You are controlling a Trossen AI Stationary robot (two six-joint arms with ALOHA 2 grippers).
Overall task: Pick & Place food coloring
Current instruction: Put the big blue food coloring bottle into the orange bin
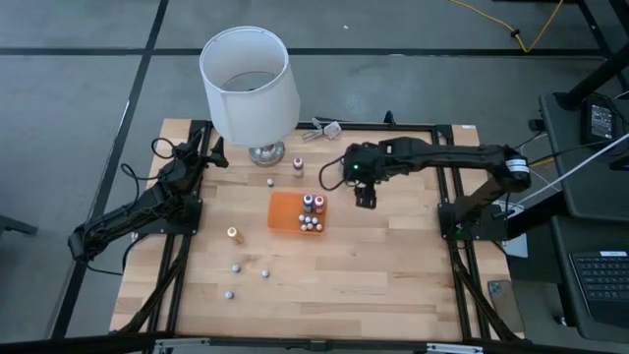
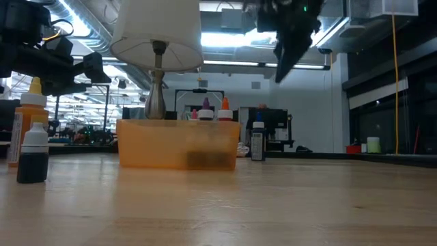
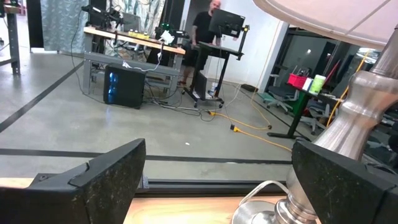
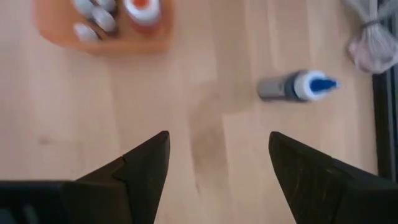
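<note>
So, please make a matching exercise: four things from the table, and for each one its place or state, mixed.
Things:
1. lamp
2. orange tray
3. right gripper
4. left gripper

Places or states:
a. open, above bare wood right of the tray
b. mid-table, holding small bottles
c. open, beside the lamp base
d. upright at the far edge

Pairs: 1-d, 2-b, 3-a, 4-c

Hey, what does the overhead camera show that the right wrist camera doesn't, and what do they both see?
Only the high view shows the lamp, the left gripper waiting open beside it, and loose food coloring bottles on the table's left half. Only the right wrist view shows a blue-tipped bottle standing upright. Both show the orange tray with bottles in it and the right gripper, fingers apart and empty, above bare wood beside the tray.
</note>
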